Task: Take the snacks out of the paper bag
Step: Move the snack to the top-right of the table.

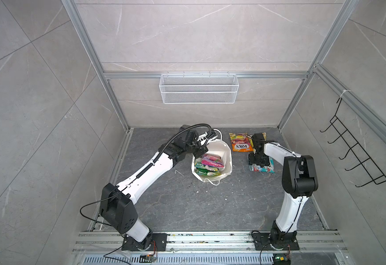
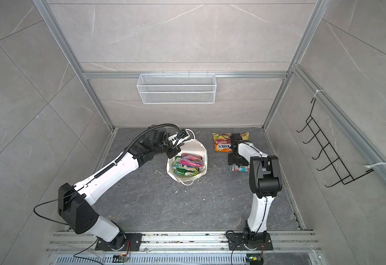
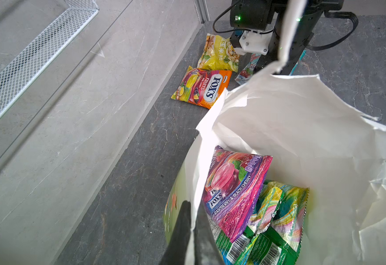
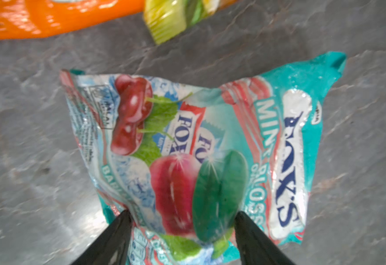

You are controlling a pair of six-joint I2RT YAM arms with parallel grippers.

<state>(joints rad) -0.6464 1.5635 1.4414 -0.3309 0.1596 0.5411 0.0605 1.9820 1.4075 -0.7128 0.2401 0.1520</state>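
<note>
Dark grey stone table (image 1: 187, 206) fills my view, with pale tiled walls around it. Toward the back, about mid-width, the bag (image 1: 226, 158) stands with its mouth open upward. My left pincer (image 1: 198, 152) is at the bag's left rim. In the left wrist view its fingers (image 3: 184, 220) are closed tight, with the white paper edge pinched between them.

Inside the bag, a pink packet (image 3: 233, 190) lies on top. Green packets (image 3: 279, 218) are tucked against and partly under it.

To the right of the bag, well apart from it, three packets lie out on the table. My right pincer (image 1: 259, 160) points down over the teal packet (image 1: 270, 169). From its wrist camera I see the right pincer (image 4: 182, 215) with its jaws partly closed. One black finger (image 4: 118, 229) stands at each side of the packet's near edge, and the printed front (image 4: 187, 137) stretches away between them. The packet looks bunched at that edge, pinched between the fingers.

Beyond it, nearer the back wall, the orange packet (image 1: 241, 145) and the yellow packet (image 3: 219, 54) lie side by side. A strip of bare table separates them from the teal one.
</note>
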